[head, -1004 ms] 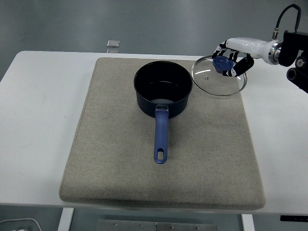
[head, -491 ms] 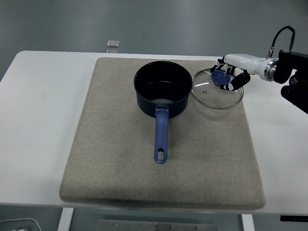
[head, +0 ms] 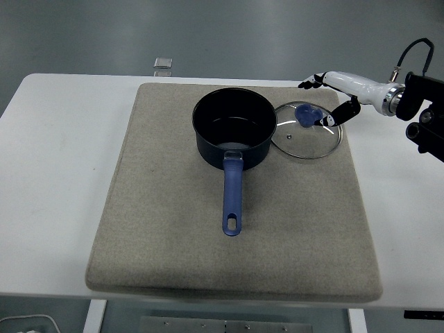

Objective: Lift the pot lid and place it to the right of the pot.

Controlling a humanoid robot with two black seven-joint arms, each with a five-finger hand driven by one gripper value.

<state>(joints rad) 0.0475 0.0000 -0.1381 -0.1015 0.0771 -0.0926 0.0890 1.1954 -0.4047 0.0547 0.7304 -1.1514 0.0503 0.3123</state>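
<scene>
A white table (head: 55,139) filled the frame, seen from above, with a large grey mat (head: 208,263) covering most of its middle. A small pale square object (head: 163,63) lay at the table's far edge, in the upper left of centre.

Slightly above the middle of the picture stood a dark blue pot (head: 234,135), open and showing nothing inside, its blue handle (head: 232,194) pointing down toward the bottom of the frame. Its top was bare, which fits the lid being already off.

Just right of the pot, touching or nearly touching its wall, a glass lid (head: 306,130) with a metal rim lay flat on the mat. Its blue knob (head: 305,113) faced up. It appeared to rest on its own, at the spot the task names.

At the upper right, the robot's right hand (head: 327,100) reached in from the right edge on a white and black arm. Its fingers (head: 310,83) were spread wide and held nothing; dark fingertips sat on either side of the knob, the lower ones just beside it, though whether they touched it could not be told. That spread suggested a release rather than a grasp. The left hand was out of view.
</scene>
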